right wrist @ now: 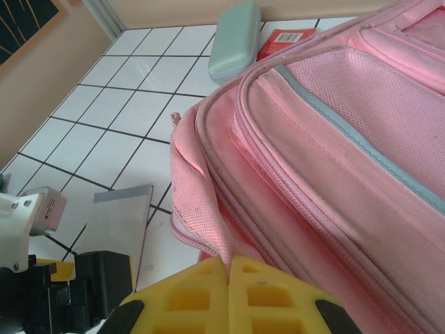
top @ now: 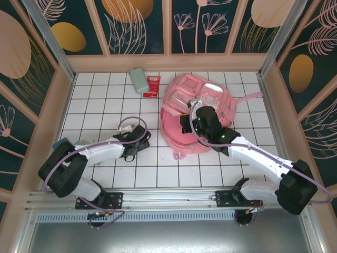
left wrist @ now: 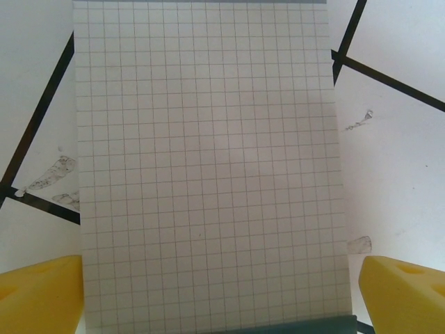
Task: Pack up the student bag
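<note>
- One student bag (top: 202,103): a pink backpack lying flat on the white tiled table (top: 105,100), on the far right part and close to the back wall. The right arm reaches over its near edge.
- One mint-green case (top: 139,80) and one red packet (top: 152,86) lie touching side by side at the far edge, just left of the bag.
- One squared-paper notepad (left wrist: 208,167) lies flat on the tiles, well apart from the bag, with a grey binding strip along one short end.
- Left gripper (left wrist: 222,296): spread wide above the notepad. Its two yellow fingers (left wrist: 42,296) stand one beyond each long edge of the pad, and neither presses it.
- Right gripper (right wrist: 229,268): its two yellow fingers are pressed together, with the tips at the fabric lip of the bag's side. I cannot tell whether any fabric is pinched between them.
</note>
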{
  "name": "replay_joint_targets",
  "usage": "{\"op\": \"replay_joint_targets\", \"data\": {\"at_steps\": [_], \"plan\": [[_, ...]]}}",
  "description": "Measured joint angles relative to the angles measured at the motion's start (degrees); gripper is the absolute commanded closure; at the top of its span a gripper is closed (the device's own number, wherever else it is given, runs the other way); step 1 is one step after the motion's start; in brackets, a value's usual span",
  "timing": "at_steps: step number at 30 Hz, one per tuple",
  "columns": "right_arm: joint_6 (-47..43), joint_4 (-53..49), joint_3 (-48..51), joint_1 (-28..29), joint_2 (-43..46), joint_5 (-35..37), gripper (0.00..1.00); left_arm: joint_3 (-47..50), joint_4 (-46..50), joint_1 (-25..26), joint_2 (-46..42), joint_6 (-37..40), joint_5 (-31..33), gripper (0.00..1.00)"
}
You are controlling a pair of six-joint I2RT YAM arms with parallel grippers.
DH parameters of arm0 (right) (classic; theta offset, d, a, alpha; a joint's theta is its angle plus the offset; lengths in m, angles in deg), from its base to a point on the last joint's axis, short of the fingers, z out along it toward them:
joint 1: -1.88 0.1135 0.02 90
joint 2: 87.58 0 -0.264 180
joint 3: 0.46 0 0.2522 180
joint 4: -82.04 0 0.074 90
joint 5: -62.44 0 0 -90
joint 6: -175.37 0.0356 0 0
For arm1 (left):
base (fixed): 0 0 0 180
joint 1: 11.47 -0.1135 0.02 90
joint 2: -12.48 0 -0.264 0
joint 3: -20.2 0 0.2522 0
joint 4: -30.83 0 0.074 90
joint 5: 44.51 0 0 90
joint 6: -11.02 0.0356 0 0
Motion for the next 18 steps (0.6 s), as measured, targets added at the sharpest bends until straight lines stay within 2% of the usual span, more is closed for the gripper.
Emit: {"op": "replay_joint_targets", "data": {"at_steps": [7,13,15,18], "plan": [[0.0,0.39,0.11,-0.07,0.0,-0.04,1.0,0.0,-0.7,0.09,1.97,0.02,-0.07,0.02],[0.0,0.42,0.13,-0.2,0.0,-0.39,1.0,-1.03,-0.33,0.92,5.03,0.04,2.75,0.02],[0.0,0.42,0.13,-0.22,0.0,-0.42,1.0,-1.01,-0.39,1.11,5.03,0.0,2.99,0.05],[0.0,0.42,0.13,-0.22,0.0,-0.42,1.0,-0.37,-0.9,1.22,3.85,0.0,2.95,0.15]]}}
